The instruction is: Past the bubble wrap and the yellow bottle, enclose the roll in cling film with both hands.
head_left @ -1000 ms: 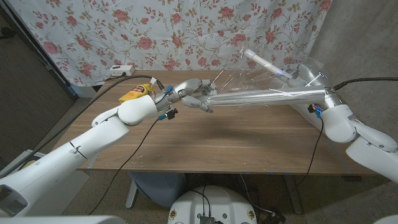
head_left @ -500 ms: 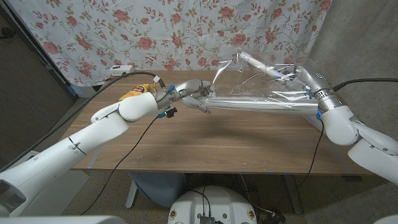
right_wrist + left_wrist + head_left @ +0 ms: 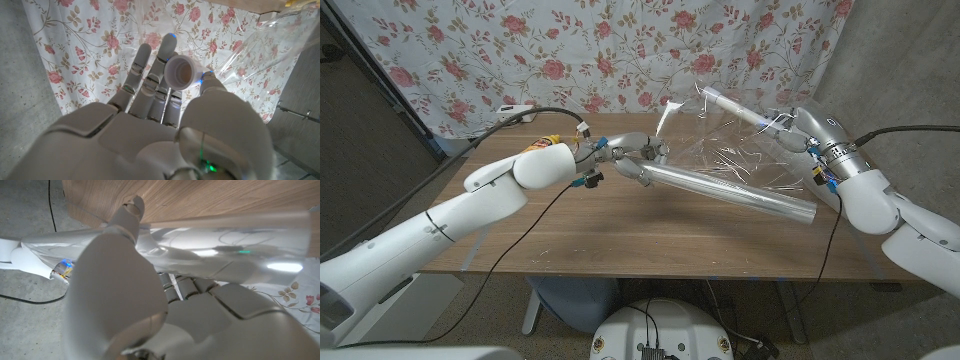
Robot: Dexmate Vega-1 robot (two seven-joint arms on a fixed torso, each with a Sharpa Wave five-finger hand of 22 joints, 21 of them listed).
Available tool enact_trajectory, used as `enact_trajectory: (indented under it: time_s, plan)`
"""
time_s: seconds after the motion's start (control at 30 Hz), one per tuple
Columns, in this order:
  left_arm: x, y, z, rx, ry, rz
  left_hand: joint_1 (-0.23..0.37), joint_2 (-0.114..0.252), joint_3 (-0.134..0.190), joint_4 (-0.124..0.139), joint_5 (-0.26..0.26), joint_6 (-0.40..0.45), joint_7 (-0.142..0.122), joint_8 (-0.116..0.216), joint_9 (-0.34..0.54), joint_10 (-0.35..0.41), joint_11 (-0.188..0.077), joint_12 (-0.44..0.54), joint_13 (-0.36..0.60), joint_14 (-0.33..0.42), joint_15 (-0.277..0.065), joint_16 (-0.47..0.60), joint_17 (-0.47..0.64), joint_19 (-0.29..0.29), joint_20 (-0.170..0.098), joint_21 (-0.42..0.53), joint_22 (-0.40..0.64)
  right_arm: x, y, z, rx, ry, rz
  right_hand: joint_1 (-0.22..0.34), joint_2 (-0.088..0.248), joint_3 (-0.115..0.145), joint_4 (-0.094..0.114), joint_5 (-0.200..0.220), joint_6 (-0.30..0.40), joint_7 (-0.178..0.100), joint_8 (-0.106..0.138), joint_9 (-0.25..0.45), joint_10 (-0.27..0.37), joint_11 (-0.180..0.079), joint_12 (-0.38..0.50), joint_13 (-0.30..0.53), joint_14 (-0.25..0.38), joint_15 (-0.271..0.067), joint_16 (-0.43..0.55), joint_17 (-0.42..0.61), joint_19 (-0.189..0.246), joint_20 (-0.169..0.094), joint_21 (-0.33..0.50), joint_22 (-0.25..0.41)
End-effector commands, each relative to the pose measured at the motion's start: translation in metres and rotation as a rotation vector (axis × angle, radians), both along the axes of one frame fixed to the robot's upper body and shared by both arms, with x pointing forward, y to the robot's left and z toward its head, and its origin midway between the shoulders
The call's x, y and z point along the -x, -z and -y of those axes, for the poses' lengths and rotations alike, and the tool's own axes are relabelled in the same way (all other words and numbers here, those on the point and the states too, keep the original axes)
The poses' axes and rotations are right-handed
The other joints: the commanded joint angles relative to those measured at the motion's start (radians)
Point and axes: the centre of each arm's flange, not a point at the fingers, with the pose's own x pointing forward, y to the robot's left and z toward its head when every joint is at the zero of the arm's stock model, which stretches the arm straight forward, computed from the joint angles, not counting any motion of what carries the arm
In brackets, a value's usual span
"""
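A long silvery roll (image 3: 730, 192) is held slanted above the table, and my left hand (image 3: 628, 160) grips its left end. The left wrist view shows that hand's fingers (image 3: 131, 215) wrapped around the roll (image 3: 225, 242). At the far right my right hand (image 3: 803, 127) holds up a white cling film tube (image 3: 735, 106). A clear sheet of cling film (image 3: 740, 155) hangs from the tube over the roll. In the right wrist view the tube's open end (image 3: 181, 73) sits between the thumb and the fingers, with film (image 3: 250, 42) beside it. A yellow bottle (image 3: 542, 144) shows behind my left forearm.
A white power strip (image 3: 514, 111) lies at the table's far left corner in front of the flowered curtain (image 3: 620, 50). Black cables run along both arms. The wooden table (image 3: 620, 235) has bare wood in front of the roll.
The roll's right end has swung away from my right hand toward the table's near right. My right hand has kept the cling film tube up, with the film spread over the roll.
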Motion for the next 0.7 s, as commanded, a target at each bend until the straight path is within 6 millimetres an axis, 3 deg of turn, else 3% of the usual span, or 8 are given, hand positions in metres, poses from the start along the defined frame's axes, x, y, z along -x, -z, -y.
enact_trajectory:
  time_s: [0.03, 0.7]
  plan:
    - [0.002, -0.003, 0.002, -0.09, -0.07, 0.062, 0.123, 0.17, 0.115, 0.107, 0.007, 0.015, 0.0, 0.104, 0.003, 0.006, -0.003, 0.007, 0.004, 0.005, 0.007, 0.005, 0.004, -0.006, 0.004, 0.005, 0.003, 0.006, -0.001, 0.0, 0.009, -0.026, -0.008, 0.008, 0.02, 0.34, -0.04, 0.007, 0.023, -0.032, 0.004, 0.002, 0.067, -0.071, 0.007, 0.006, -0.002, -0.026, 0.003, 0.004, -0.005, -0.108, 0.006, 0.0]
    - [-0.018, 0.0, 0.001, -0.088, -0.117, 0.058, 0.121, 0.169, 0.119, 0.108, 0.008, 0.012, 0.0, 0.115, 0.002, 0.005, -0.005, 0.009, 0.004, 0.004, 0.008, 0.007, 0.004, -0.006, 0.004, 0.007, 0.002, 0.023, 0.011, 0.0, -0.004, -0.131, -0.038, 0.006, 0.02, 0.341, -0.039, 0.006, 0.023, -0.033, 0.005, 0.002, 0.066, -0.07, 0.006, 0.011, -0.002, -0.027, 0.006, 0.005, -0.006, -0.109, 0.006, 0.0]
